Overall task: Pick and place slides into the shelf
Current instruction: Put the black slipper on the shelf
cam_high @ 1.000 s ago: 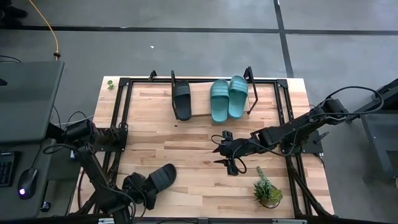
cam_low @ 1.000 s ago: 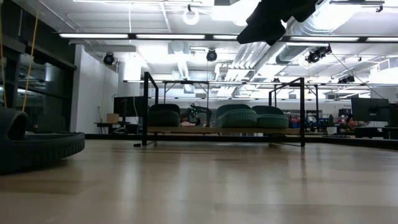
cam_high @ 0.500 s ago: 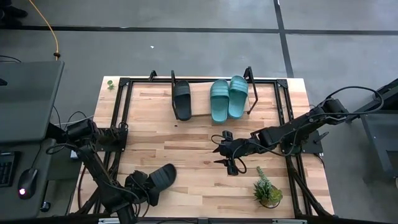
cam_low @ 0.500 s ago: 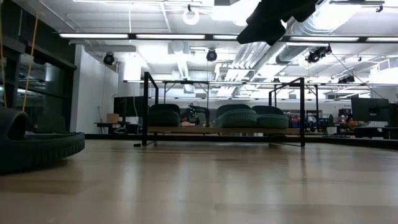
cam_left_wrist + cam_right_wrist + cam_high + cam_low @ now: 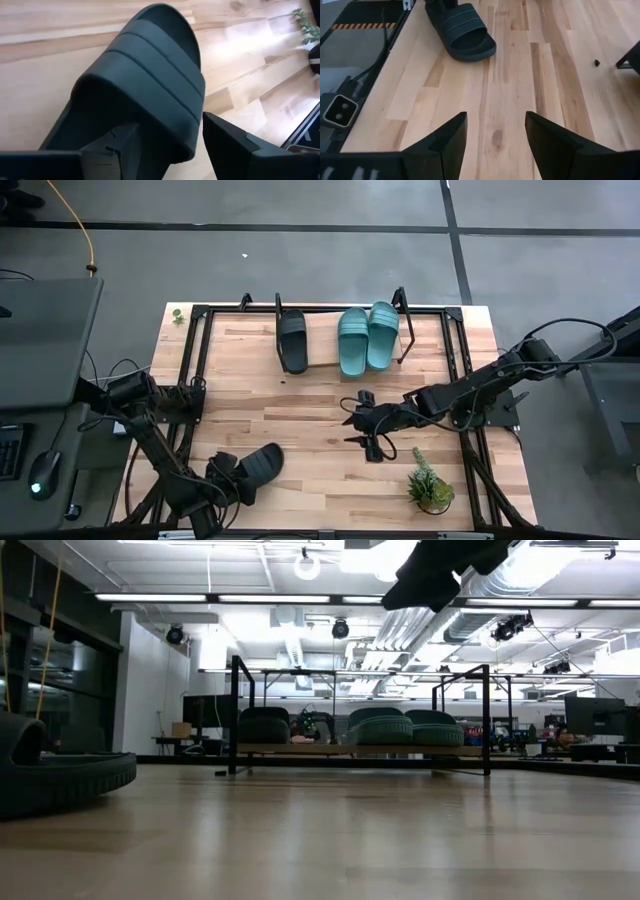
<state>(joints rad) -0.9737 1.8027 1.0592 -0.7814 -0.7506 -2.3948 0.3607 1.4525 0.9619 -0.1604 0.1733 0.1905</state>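
A black slide (image 5: 258, 466) lies flat on its sole near the table's front left corner, also seen in the low view (image 5: 60, 775). My left gripper (image 5: 167, 125) is open at its heel end: one finger (image 5: 117, 150) stands over the footbed behind the strap, the other (image 5: 225, 142) outside the slide's side edge. My right gripper (image 5: 495, 132) hangs open above the table's middle (image 5: 365, 432), holding nothing. On the shelf (image 5: 405, 340) at the far edge rest another black slide (image 5: 293, 340) and two teal slides (image 5: 353, 340) (image 5: 382, 333). My left gripper straddles the black slide's side edge (image 5: 192, 142) next to the strap, slanting down from the table's near left. I cannot tell whether either finger touches the slide. The slide lies flat on the table.
A small potted plant (image 5: 430, 486) stands near the table's front right. The shelf's black tube frame (image 5: 236, 715) rises at the far edge, and more frame tubes (image 5: 190, 380) run along the table's left and right sides. Bare wood (image 5: 300, 410) lies between the arms.
My left gripper has sunk a little lower onto the black slide's heel end and rolled slightly. The slide has stayed where it was.
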